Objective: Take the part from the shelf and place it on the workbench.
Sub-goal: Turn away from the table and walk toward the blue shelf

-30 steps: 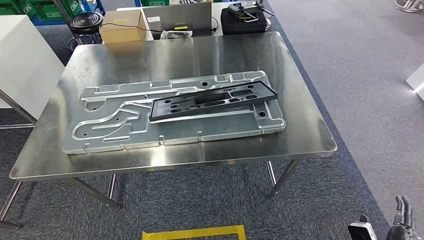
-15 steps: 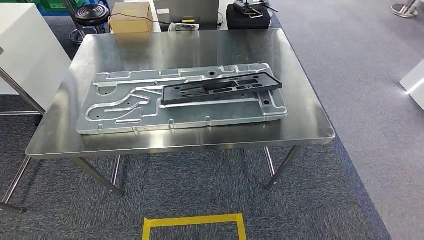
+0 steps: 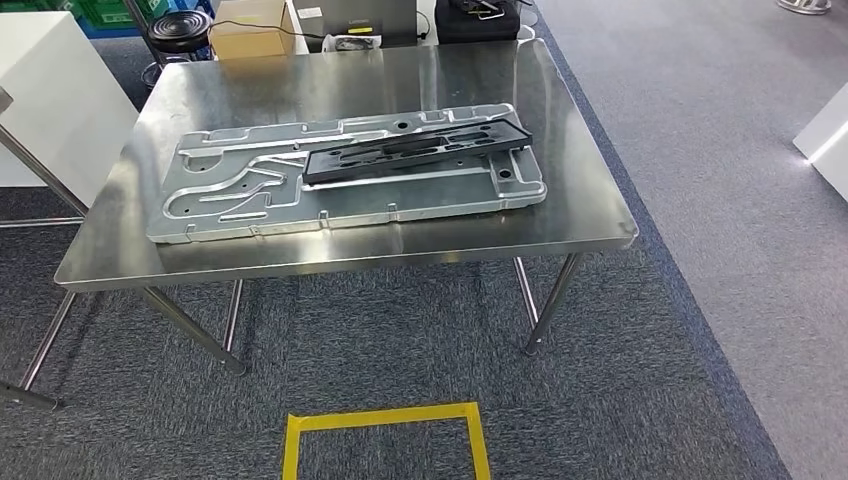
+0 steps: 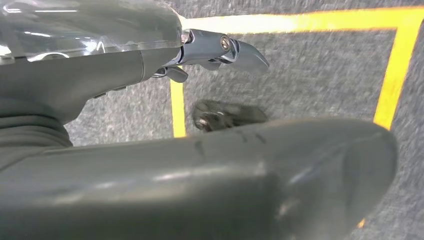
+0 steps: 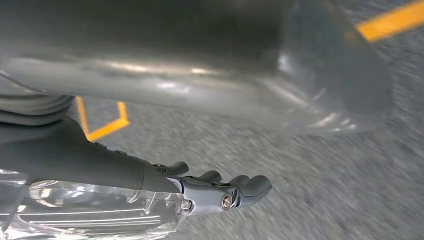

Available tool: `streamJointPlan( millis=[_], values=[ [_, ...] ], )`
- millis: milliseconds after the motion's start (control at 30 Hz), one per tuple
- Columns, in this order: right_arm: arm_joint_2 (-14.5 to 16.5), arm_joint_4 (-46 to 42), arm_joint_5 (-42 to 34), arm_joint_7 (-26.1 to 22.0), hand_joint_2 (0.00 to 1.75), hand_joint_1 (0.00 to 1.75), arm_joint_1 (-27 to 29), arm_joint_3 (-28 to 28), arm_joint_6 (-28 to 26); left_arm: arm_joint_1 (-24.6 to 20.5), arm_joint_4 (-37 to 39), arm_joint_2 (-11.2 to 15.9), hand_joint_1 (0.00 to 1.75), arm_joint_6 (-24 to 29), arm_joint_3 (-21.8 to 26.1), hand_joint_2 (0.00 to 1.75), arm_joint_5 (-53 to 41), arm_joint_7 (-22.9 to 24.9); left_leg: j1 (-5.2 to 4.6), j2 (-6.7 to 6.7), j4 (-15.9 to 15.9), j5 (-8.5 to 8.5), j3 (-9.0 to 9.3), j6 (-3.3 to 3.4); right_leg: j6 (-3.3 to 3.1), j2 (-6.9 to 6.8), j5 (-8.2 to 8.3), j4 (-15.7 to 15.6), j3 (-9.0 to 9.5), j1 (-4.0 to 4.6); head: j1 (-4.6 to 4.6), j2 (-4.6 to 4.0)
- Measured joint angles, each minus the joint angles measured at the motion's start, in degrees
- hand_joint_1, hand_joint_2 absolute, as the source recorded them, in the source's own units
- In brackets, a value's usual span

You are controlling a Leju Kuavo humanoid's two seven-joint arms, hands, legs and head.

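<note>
A long black part point(image 3: 415, 150) with several cut-outs lies flat on a large machined aluminium plate point(image 3: 230, 195), which rests on the steel workbench point(image 3: 330, 85). The part sits toward the plate's right end, and nothing touches it. My left hand point(image 4: 200, 150) hangs over the grey carpet beside yellow floor tape point(image 4: 395, 75), its fingers point(image 4: 235, 50) stretched out and holding nothing. My right hand point(image 5: 210, 195) also hangs above the carpet, its fingers point(image 5: 250, 186) apart from the thumb, with nothing in it.
A yellow tape square point(image 3: 385, 417) marks the carpet in front of the workbench. Behind the bench stand a cardboard box point(image 3: 250, 28), a black stool point(image 3: 180, 30) and a black bag point(image 3: 480, 15). A white cabinet point(image 3: 50, 90) is at the left.
The whole picture has shifted: the camera has moved, and the workbench now sits higher and farther off. My right hand, at the lower right corner one second ago, has left the head view.
</note>
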Motion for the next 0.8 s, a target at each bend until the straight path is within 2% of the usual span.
streamJointPlan(
  millis=[33, 67, 100, 133, 167, 200, 233, 267, 300, 367, 400, 433, 467, 500, 533, 567, 600, 633, 667, 700, 733, 767, 800],
  values=[
    [0.28, 0.25, 0.51, 0.61, 0.0, 0.0, 0.02, 0.02, 0.33, -0.01, -0.01, -0.01, 0.0, -0.05, -0.05, 0.0, -0.08, 0.01, 0.04, 0.0, 3.3, -1.61, -0.51, -0.15, -0.04, 0.0, 0.59, 0.08, -0.81, 0.11, 0.0, 0.0],
    [0.59, 0.49, 1.12, 1.2, 0.0, 0.0, 0.01, 0.07, 0.66, -0.03, -0.01, -0.02, 0.0, -0.11, -0.1, 0.0, -0.17, 0.02, 0.04, 0.0, 5.27, -1.88, -0.32, -0.2, -0.03, 0.0, 1.16, 0.21, -1.64, 0.21, 0.0, 0.0],
    [0.84, 0.67, 1.7, 1.74, 0.0, 0.0, 0.01, 0.14, 0.99, -0.04, -0.01, -0.02, 0.0, -0.17, -0.15, 0.0, -0.3, 0.03, 0.04, 0.0, 5.15, -0.88, 0.85, -0.13, 0.0, 0.01, 1.69, 0.37, -2.43, 0.3, 0.0, 0.0],
    [1.05, 0.81, 2.09, 2.14, 0.0, 0.0, 0.01, 0.22, 1.28, -0.06, -0.01, -0.02, 0.0, -0.21, -0.19, 0.0, -0.43, 0.05, 0.02, -0.01, 2.86, 0.73, 3.08, 0.08, 0.07, 0.02, 2.17, 0.55, -3.17, 0.38, 0.0, 0.0],
    [1.27, 0.94, 2.43, 2.45, 0.0, 0.0, -0.03, 0.32, 1.52, -0.11, -0.01, -0.02, 0.0, -0.25, -0.23, 0.0, -0.55, 0.07, -0.03, -0.04, -1.04, 2.1, 6.15, 0.43, 0.17, 0.03, 2.63, 0.76, -3.82, 0.44, 0.0, 0.0],
    [1.48, 1.06, 2.77, 2.69, 0.0, 0.0, -0.05, 0.48, 1.81, -0.22, -0.01, -0.01, 0.0, -0.27, -0.26, 0.0, -0.65, 0.07, -0.18, -0.06, -5.72, 2.55, 9.42, 0.86, 0.35, 0.05, 3.04, 0.96, -4.35, 0.57, 0.0, 0.0],
    [1.67, 1.15, 3.13, 2.85, 0.0, 0.0, -0.06, 0.7, 2.14, -0.35, 0.0, 0.0, 0.0, -0.29, -0.29, 0.0, -0.74, 0.04, -0.36, -0.09, -9.46, 2.5, 11.86, 1.27, 0.62, 0.03, 3.46, 1.05, -4.65, 0.63, 0.0, 0.0],
    [1.8, 1.22, 3.48, 2.98, 0.0, 0.0, -0.07, 0.97, 2.54, -0.49, 0.01, -0.01, 0.0, -0.32, -0.36, 0.0, -0.92, -0.01, -0.57, -0.11, -11.96, 2.1, 13.27, 1.65, 0.93, 0.01, 3.87, 1.09, -4.8, 0.62, 0.0, 0.0],
    [1.91, 1.28, 3.72, 3.05, 0.0, 0.0, -0.06, 1.21, 2.97, -0.58, 0.01, -0.03, 0.0, -0.33, -0.49, 0.0, -1.18, -0.05, -0.79, -0.11, -13.09, 1.83, 13.65, 2.01, 1.29, -0.03, 4.3, 1.02, -4.86, 0.6, 0.0, 0.0],
    [1.98, 1.33, 3.48, 2.98, 0.0, 0.0, 0.04, 1.43, 3.62, -0.63, 0.02, -0.28, 0.0, -0.32, -0.96, 0.0, -2.09, 0.08, -0.75, 0.01, -13.5, 2.72, 13.0, 2.83, 2.03, 0.03, 4.64, 1.06, -5.07, 0.47, 0.0, 0.0],
    [2.0, 1.33, 3.11, 2.87, 0.0, 0.0, 0.1, 1.43, 3.92, -0.65, 0.02, -0.45, 0.0, -0.26, -1.31, 0.0, -2.71, 0.29, -0.65, 0.11, -13.64, 3.36, 12.53, 3.36, 2.35, 0.12, 3.5, 1.85, -5.45, 0.41, 0.01, 0.0],
    [2.01, 1.35, 2.72, 2.74, 0.0, 0.0, 0.22, 1.42, 4.23, -0.66, 0.03, -0.65, 0.0, -0.2, -1.69, 0.0, -3.36, 0.55, -0.52, 0.2, -13.81, 4.08, 11.93, 3.79, 2.66, 0.21, 1.28, 3.69, -6.09, 0.34, 0.01, 0.0],
    [2.0, 1.37, 2.4, 2.59, 0.0, 0.0, 0.3, 1.41, 4.59, -0.66, 0.04, -0.84, 0.0, -0.13, -2.14, 0.0, -3.99, 0.79, -0.49, 0.3, -13.83, 4.76, 11.16, 4.07, 2.9, 0.28, -1.82, 6.73, -7.01, 0.18, 0.01, 0.0],
    [2.01, 1.38, 2.17, 2.47, 0.0, 0.0, 0.39, 1.39, 4.89, -0.62, 0.05, -0.93, 0.0, -0.09, -2.56, 0.0, -4.49, 1.0, -0.53, 0.29, -13.77, 5.39, 10.29, 4.24, 3.14, 0.28, -4.83, 10.49, -8.03, 0.11, 0.01, 0.0],
    [2.0, 1.39, 2.04, 2.39, 0.0, 0.0, 0.48, 1.38, 5.13, -0.57, 0.07, -1.05, 0.0, -0.07, -2.91, 0.0, -4.81, 1.13, -0.56, 0.31, -13.65, 5.99, 9.41, 4.21, 3.37, 0.28, -6.83, 14.19, -8.85, 0.01, 0.0, 0.0],
    [1.99, 1.39, 1.95, 2.29, 0.0, 0.0, 0.53, 1.36, 5.26, -0.52, 0.09, -1.18, 0.0, -0.07, -3.24, 0.0, -5.06, 1.21, -0.58, 0.34, -13.45, 6.56, 8.52, 4.12, 3.56, 0.27, -7.4, 16.78, -9.08, -0.07, 0.0, 0.0],
    [1.99, 1.39, 1.9, 2.23, 0.0, 0.0, 0.56, 1.34, 5.29, -0.5, 0.1, -1.28, 0.0, -0.08, -3.52, 0.0, -5.19, 1.25, -0.56, 0.38, -13.15, 7.05, 7.61, 3.99, 3.69, 0.26, -6.61, 17.5, -8.39, -0.15, 0.0, 0.0],
    [1.98, 1.39, 1.87, 2.18, 0.0, 0.0, 0.57, 1.32, 5.29, -0.49, 0.13, -1.4, 0.0, -0.08, -3.79, 0.0, -5.28, 1.25, -0.51, 0.4, -12.77, 7.48, 6.72, 3.81, 3.75, 0.25, -4.99, 16.07, -6.63, -0.23, 0.0, 0.0],
    [1.98, 1.39, 1.85, 2.12, 0.0, 0.0, 0.57, 1.31, 5.29, -0.48, 0.14, -1.5, 0.0, -0.09, -4.04, 0.0, -5.36, 1.25, -0.47, 0.41, -12.3, 7.83, 5.89, 3.61, 3.76, 0.24, -3.41, 12.69, -3.85, -0.32, 0.0, 0.0],
    [1.98, 1.39, 1.84, 2.02, 0.0, 0.0, 0.53, 1.31, 5.29, -0.47, 0.16, -1.58, 0.0, -0.13, -4.25, 0.0, -5.35, 1.24, -0.51, 0.4, -11.76, 8.09, 5.11, 3.38, 3.66, 0.24, -2.7, 8.3, -0.66, -0.32, 0.0, 0.0],
    [1.98, 1.39, 1.85, 1.87, 0.0, 0.0, 0.5, 1.31, 5.3, -0.46, 0.17, -1.67, 0.0, -0.17, -4.38, 0.0, -5.35, 1.19, -0.59, 0.38, -11.22, 8.32, 4.49, 3.11, 3.38, 0.27, -2.73, 4.28, 2.0, -0.27, -0.01, 0.0],
    [1.98, 1.39, 1.88, 1.62, 0.0, 0.0, 0.47, 1.31, 5.33, -0.45, 0.17, -1.72, 0.0, -0.23, -4.45, 0.0, -5.35, 1.1, -0.67, 0.36, -10.79, 8.59, 4.05, 2.79, 3.05, 0.29, -3.2, 1.47, 3.68, -0.18, -0.01, 0.0],
    [1.98, 1.39, 1.96, 1.29, 0.0, 0.0, 0.45, 1.31, 5.37, -0.43, 0.17, -1.75, 0.0, -0.29, -4.49, 0.0, -5.33, 0.96, -0.74, 0.36, -10.55, 8.92, 3.76, 2.45, 2.64, 0.31, -3.65, 0.13, 4.29, -0.05, -0.01, 0.0]
  ],
)
